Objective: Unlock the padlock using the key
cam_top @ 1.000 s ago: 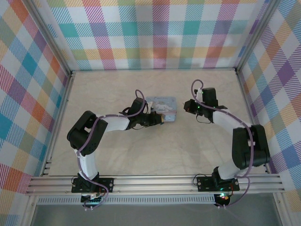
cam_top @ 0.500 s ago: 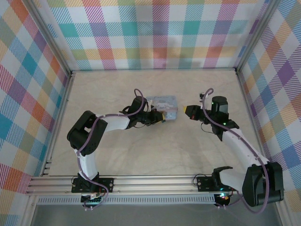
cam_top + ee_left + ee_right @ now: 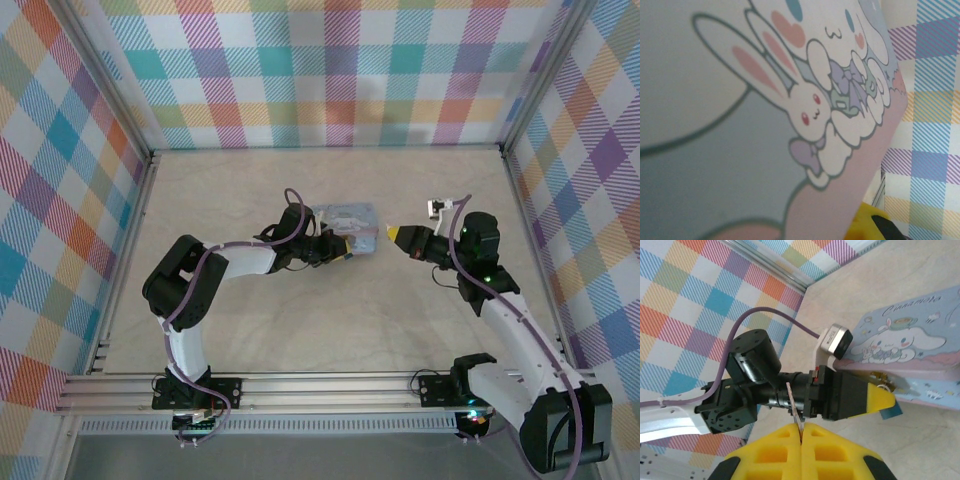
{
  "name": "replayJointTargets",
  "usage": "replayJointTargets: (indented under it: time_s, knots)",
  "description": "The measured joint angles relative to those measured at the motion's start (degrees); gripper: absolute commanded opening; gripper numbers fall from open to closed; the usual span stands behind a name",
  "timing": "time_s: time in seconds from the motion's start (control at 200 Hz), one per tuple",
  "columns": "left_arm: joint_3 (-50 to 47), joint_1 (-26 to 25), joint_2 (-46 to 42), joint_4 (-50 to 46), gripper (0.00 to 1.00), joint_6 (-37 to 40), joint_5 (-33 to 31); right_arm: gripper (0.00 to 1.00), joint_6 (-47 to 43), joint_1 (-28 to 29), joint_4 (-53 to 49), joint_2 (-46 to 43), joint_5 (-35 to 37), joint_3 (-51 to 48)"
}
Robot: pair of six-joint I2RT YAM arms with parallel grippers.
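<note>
beige tabletop (image 3: 250, 330), padlock (image 3: 884, 383) on tin (image 3: 910, 345) just beside closed left fingers (image 3: 875, 399), right fingers (image 3: 775, 450) pinching key (image 3: 796, 410)

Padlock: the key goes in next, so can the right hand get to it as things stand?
Probably yes: open table lies between right hand and padlock, though the left hand sits close beside it.

Pale-blue cartoon tin (image 3: 350, 215) on beige table (image 3: 250, 330), plaid walls (image 3: 330, 70) around.
</note>
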Motion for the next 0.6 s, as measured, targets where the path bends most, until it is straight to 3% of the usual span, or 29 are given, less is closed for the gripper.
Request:
replayJointTargets:
  time_s: [0.6]
  knots:
    - [0.3, 0.5, 0.0, 0.0, 0.08, -1.3, 0.9, 0.00, 21.4, 0.0, 6.7, -2.9, -2.1, -11.8]
